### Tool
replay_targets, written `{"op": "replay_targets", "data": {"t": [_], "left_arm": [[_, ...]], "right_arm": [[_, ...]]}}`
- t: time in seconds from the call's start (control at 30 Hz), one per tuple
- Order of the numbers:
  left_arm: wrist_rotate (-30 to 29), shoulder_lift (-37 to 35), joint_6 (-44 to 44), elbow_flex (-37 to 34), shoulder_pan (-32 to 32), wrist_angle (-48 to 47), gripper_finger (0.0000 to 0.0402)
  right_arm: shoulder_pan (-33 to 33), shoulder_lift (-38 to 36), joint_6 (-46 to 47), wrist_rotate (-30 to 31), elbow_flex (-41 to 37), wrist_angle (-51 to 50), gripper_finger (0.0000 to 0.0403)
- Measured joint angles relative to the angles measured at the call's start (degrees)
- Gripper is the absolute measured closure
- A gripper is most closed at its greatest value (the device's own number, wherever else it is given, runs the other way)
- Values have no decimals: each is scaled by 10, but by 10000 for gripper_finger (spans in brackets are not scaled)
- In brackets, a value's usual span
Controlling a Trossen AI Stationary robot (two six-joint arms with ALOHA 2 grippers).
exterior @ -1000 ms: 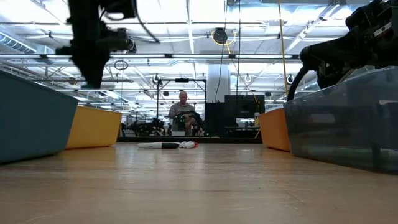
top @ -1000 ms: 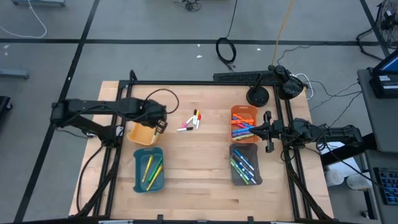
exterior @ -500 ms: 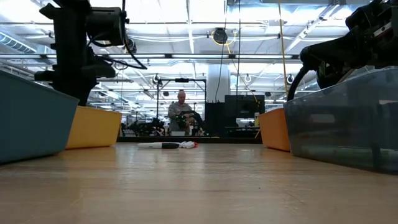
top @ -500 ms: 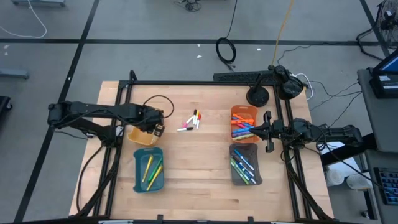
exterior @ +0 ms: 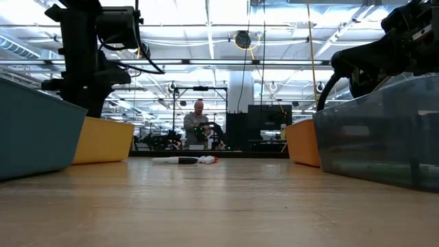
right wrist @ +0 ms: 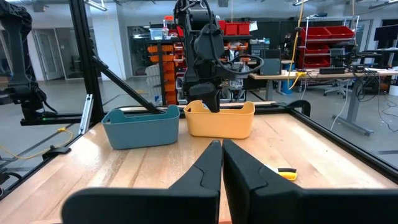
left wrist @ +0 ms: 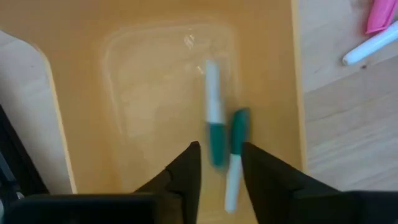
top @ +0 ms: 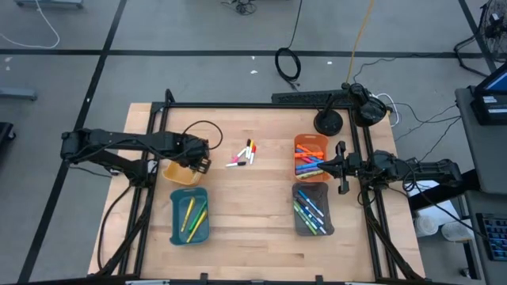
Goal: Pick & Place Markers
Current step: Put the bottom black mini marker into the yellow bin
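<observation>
Lower centre of the left wrist view, the left gripper [left wrist: 219, 163] had its jaws apart over the yellow tray [left wrist: 81, 74], two green-capped markers [left wrist: 214, 127] lying loose inside. Farther, loose markers [top: 243, 153] remained mid-table. Right gripper [top: 341, 168] was pinched together. Withdrawing low might snag the tray wall.

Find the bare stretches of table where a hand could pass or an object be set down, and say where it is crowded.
The widest bare patch is the table's middle, between the teal tray and the grey tray, below the loose markers. Another bare strip lies along the far edge above those markers. It is crowded around the yellow tray, where the left gripper hovers, and at the orange tray beside the right gripper.
</observation>
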Motion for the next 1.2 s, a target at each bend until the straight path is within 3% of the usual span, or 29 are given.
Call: {"op": "replay_targets", "data": {"t": [0.3, 0.4, 0.63, 0.87, 0.97, 1.2], "left_arm": [[10, 0, 65, 0, -2, 27, 195], [34, -3, 107, 10, 0, 45, 191], [31, -4, 193, 100, 2, 56, 190], [23, 0, 383, 149, -22, 244, 190], [-5, 29, 418, 158, -27, 305, 190], [1, 155, 405, 232, 0, 212, 190]], "right_arm": [[0, 0, 0, 0, 0, 0, 399], [0, 0, 0, 0, 0, 0, 399], [0, 0, 0, 0, 0, 0, 399], [0, 0, 0, 0, 0, 0, 399], [0, 0, 0, 0, 0, 0, 399], [0, 0, 0, 0, 0, 0, 399]]}}
